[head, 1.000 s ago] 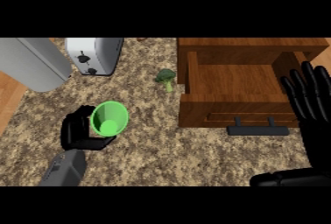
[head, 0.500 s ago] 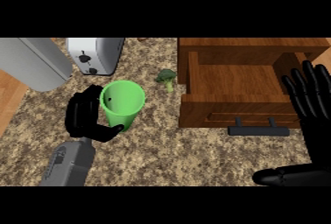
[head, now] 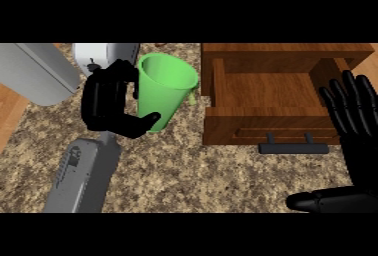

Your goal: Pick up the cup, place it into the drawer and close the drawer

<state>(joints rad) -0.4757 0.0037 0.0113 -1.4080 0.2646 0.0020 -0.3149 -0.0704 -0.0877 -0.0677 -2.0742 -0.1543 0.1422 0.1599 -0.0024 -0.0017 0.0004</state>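
Observation:
A bright green cup [head: 167, 89] is held upright above the counter, its open mouth up. My left hand [head: 111, 102] is curled round its left side, thumb across its lower part. The cup hangs just left of the open wooden drawer [head: 277, 90], whose inside shows bare wood. The drawer's black handle [head: 292, 148] sticks out at its front. My right hand [head: 354, 120] rests open at the right edge, fingers up, over the drawer's right side.
A white toaster [head: 100, 55] stands at the back, partly behind my left hand. A grey appliance [head: 33, 72] fills the back left corner. A small green thing [head: 193, 95] peeks out behind the cup. Speckled countertop [head: 199, 180] lies in front.
My left hand has lifted the cup higher and carried it right, toward the drawer. It now looms larger and hides the small green thing. The right hand has stayed still.

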